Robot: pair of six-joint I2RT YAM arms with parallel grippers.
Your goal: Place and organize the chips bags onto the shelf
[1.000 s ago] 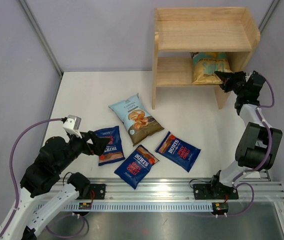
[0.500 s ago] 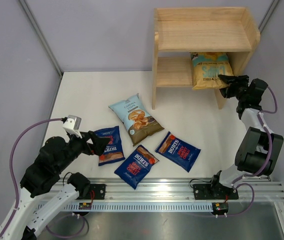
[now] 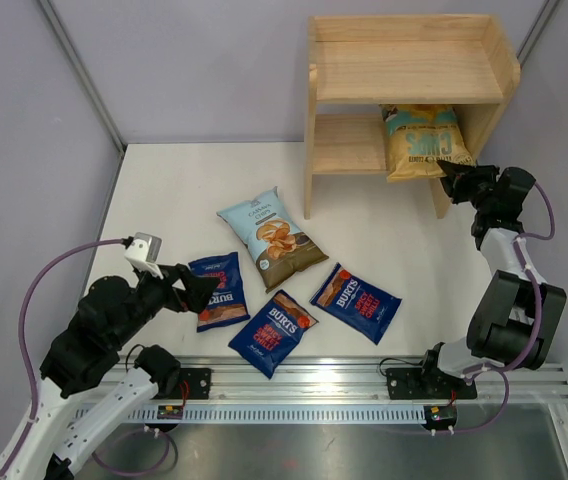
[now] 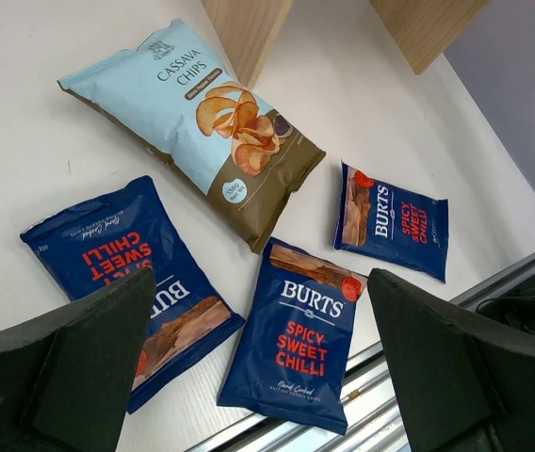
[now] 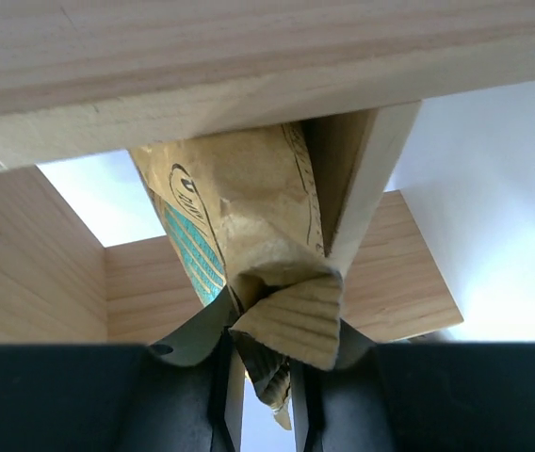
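Note:
The wooden shelf (image 3: pixel 414 70) stands at the back right. The golden-yellow chips bag (image 3: pixel 424 140) leans in its lower tier, with its lower edge sticking out at the front. My right gripper (image 3: pixel 456 180) is shut on that bag's crimped edge (image 5: pixel 291 325), under the shelf board (image 5: pixel 249 56). The pale blue bag (image 3: pixel 272 237) and three dark blue BURTS bags (image 3: pixel 219 290) (image 3: pixel 272 332) (image 3: pixel 357 302) lie flat on the table. My left gripper (image 3: pixel 199 290) is open and empty, hovering over them. In its wrist view (image 4: pixel 267 377) the blue bags (image 4: pixel 126 282) (image 4: pixel 310 330) (image 4: pixel 395 226) and the pale blue bag (image 4: pixel 192 122) show.
The white table (image 3: pixel 174 200) ends at a metal rail (image 3: pixel 314 385) at the near edge. Grey walls close off the back and sides. The shelf's side panel (image 3: pixel 310 150) stands just right of the pale blue bag. The upper tier (image 3: pixel 404 75) holds nothing.
My right gripper has moved right and toward the near side with the golden-yellow bag, drawing its lower edge further out of the lower tier. The left arm has barely moved.

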